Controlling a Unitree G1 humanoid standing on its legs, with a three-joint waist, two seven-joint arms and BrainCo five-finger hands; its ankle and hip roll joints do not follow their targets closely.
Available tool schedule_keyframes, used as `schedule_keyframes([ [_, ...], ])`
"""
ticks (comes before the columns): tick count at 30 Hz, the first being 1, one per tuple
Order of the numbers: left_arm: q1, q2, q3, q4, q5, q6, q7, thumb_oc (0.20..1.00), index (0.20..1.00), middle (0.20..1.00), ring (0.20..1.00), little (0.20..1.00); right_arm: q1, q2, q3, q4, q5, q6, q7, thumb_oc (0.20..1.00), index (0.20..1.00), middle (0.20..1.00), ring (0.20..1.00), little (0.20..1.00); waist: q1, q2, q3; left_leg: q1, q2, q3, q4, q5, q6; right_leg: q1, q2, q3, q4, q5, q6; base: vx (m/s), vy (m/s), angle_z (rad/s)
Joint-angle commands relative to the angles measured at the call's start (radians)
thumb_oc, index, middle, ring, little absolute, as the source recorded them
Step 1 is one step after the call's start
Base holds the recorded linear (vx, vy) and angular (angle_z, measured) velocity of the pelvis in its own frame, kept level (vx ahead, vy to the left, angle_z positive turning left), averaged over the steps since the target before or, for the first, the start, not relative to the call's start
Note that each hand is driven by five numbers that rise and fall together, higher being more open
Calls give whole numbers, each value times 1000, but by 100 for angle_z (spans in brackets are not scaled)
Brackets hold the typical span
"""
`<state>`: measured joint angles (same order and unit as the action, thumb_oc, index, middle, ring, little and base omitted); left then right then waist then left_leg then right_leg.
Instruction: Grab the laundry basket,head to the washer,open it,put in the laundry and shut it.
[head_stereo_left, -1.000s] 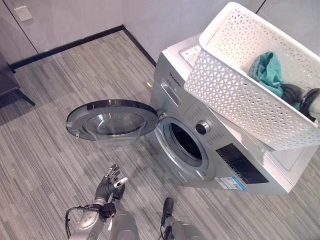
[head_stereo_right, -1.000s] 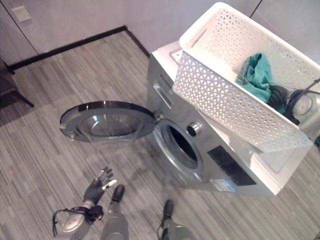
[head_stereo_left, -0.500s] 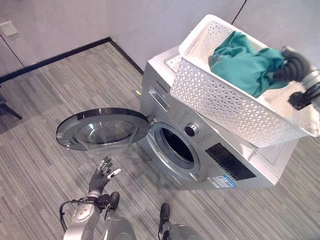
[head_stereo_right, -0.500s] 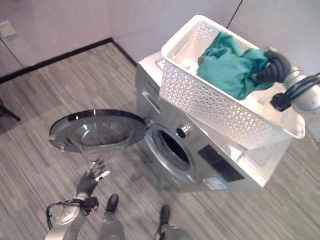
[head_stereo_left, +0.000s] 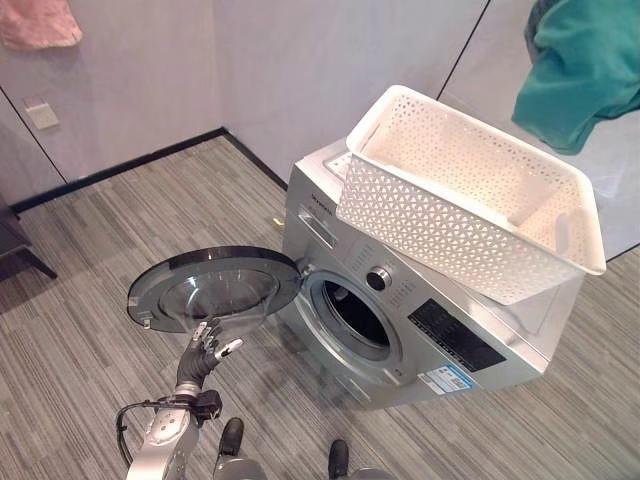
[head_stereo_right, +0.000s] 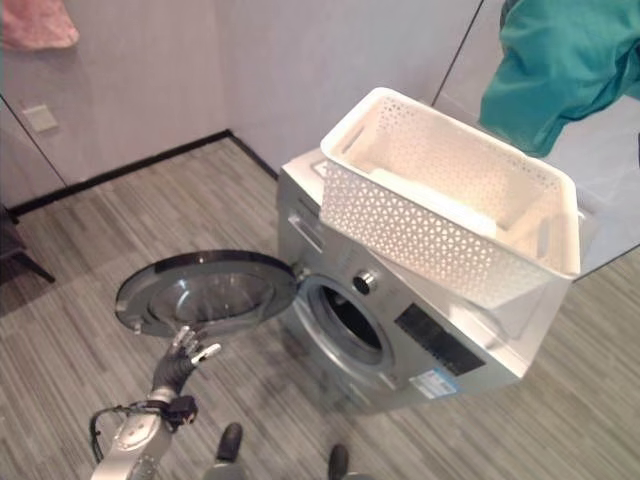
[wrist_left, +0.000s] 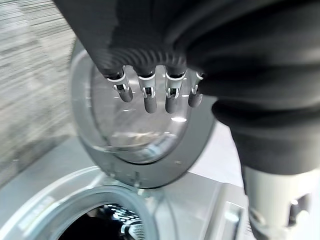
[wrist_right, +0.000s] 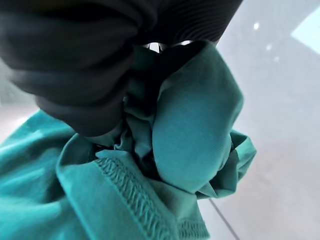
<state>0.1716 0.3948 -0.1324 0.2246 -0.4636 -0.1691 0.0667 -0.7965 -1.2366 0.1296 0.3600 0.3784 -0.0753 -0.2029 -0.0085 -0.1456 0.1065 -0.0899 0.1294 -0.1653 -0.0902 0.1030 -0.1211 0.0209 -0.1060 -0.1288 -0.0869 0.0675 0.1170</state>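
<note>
A white perforated laundry basket (head_stereo_left: 470, 215) rests tilted on top of the silver washer (head_stereo_left: 460, 340), and nothing lies in it. High above the basket's right end hangs a teal garment (head_stereo_left: 585, 70). In the right wrist view my right hand (wrist_right: 85, 70) is shut on this teal garment (wrist_right: 190, 125), the cloth bunched under its dark cover. The washer's round door (head_stereo_left: 215, 285) stands swung open to the left, and the drum opening (head_stereo_left: 350, 315) is dark. My left hand (head_stereo_left: 203, 350) hangs low in front of the door, its fingers (wrist_left: 150, 97) straight and holding nothing.
A pink cloth (head_stereo_left: 40, 22) hangs at the upper left on the wall, with a wall socket (head_stereo_left: 40, 112) below it. Dark furniture (head_stereo_left: 15, 245) stands at the left edge. Grey walls close in behind the washer. Striped grey floor spreads to the left and in front.
My right hand has lifted the teal garment out of the basket to well above it. The view has shifted upward. My left hand has stayed near the open door.
</note>
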Motion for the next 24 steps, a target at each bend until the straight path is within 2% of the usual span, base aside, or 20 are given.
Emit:
schedule_keyframes([
  [1, -41, 82, -24, -74, 64, -40, 14, 1000, 1000, 1000, 1000, 1000, -58, 54, -59, -55, -24, -69, -81, 200, 200, 200, 200, 200, 1, -48, -48, 109, -15, 60, 71, -216, 66, -55, -86, 70, 79, -42, 57, -87, 214, -22],
  [2, -58, 89, -29, -94, 88, -42, 19, 1000, 1000, 1000, 1000, 1000, -37, 85, -82, -121, -45, -76, -89, 200, 200, 200, 200, 200, -10, -43, -48, 118, -29, 76, 73, -224, 78, -64, -97, 86, 82, -29, 66, -64, 156, -24],
  [5, -71, 96, -37, -104, 105, -43, 24, 1000, 1000, 1000, 1000, 1000, -15, 106, -102, -156, -58, -78, -97, 200, 200, 200, 200, 200, -11, -44, -47, 121, -37, 85, 76, -228, 84, -69, -104, 97, 83, -22, 71, -72, 155, -26],
  [6, -105, 102, -42, -146, 119, -45, 31, 1000, 1000, 1000, 1000, 1000, 16, 159, -120, -258, -86, -84, -103, 200, 200, 200, 200, 200, -35, -37, -43, 136, -62, 109, 81, -240, 103, -85, -120, 130, 91, 8, 86, -79, 171, -27],
  [7, -105, 103, -43, -146, 119, -44, 31, 1000, 1000, 1000, 1000, 1000, 21, 161, -125, -262, -87, -82, -103, 200, 200, 200, 200, 200, -32, -39, -43, 136, -63, 111, 81, -240, 103, -86, -121, 133, 90, 9, 86, -113, 229, -30],
  [12, -181, 134, -55, -211, 174, -44, 36, 1000, 1000, 1000, 1000, 1000, 109, 253, -186, -414, -134, -86, -109, 200, 200, 200, 200, 200, -66, -38, -37, 148, -102, 146, 76, -245, 125, -113, -151, 182, 88, 84, 103, -107, 147, -25],
  [14, -200, 149, -50, -239, 179, -39, 37, 1000, 1000, 1000, 1000, 1000, 130, 290, -183, -474, -138, -84, -95, 200, 200, 200, 200, 200, -68, -38, -32, 147, -108, 173, 82, -247, 131, -124, -149, 180, 86, 83, 102, -133, 102, -34],
  [15, -203, 164, -37, -279, 182, -32, 38, 1000, 1000, 1000, 1000, 1000, 138, 329, -165, -505, -142, -79, -83, 200, 200, 200, 200, 200, -66, -36, -21, 155, -108, 201, 89, -253, 140, -134, -153, 147, 99, 89, 101, -82, 48, -37],
  [17, -201, 169, -32, -292, 182, -28, 35, 1000, 1000, 1000, 1000, 1000, 148, 348, -156, -528, -147, -73, -72, 200, 200, 200, 200, 200, -66, -37, -15, 160, -107, 211, 94, -256, 143, -137, -150, 138, 111, 96, 101, -48, 43, -34],
  [19, -196, 175, -18, -315, 175, -18, 36, 1000, 1000, 1000, 1000, 1000, 154, 391, -123, -550, -152, -67, -51, 200, 200, 200, 200, 200, -57, -28, -4, 182, -101, 242, 92, -270, 150, -134, -144, 90, 126, 77, 100, -36, 73, -31],
  [21, -196, 170, -14, -348, 168, -8, 25, 1000, 1000, 1000, 1000, 1000, 173, 426, -108, -562, -155, -61, -33, 200, 200, 200, 200, 200, -51, -28, 0, 194, -106, 264, 93, -276, 154, -134, -157, 49, 129, 99, 103, -51, 28, -34],
  [24, -208, 160, -23, -372, 137, 8, 8, 1000, 1000, 1000, 1000, 1000, 215, 447, -105, -575, -152, -43, -14, 200, 200, 200, 200, 200, -51, -32, -2, 200, -111, 271, 103, -285, 156, -124, -163, 49, 108, 120, 110, -19, -6, -25],
])
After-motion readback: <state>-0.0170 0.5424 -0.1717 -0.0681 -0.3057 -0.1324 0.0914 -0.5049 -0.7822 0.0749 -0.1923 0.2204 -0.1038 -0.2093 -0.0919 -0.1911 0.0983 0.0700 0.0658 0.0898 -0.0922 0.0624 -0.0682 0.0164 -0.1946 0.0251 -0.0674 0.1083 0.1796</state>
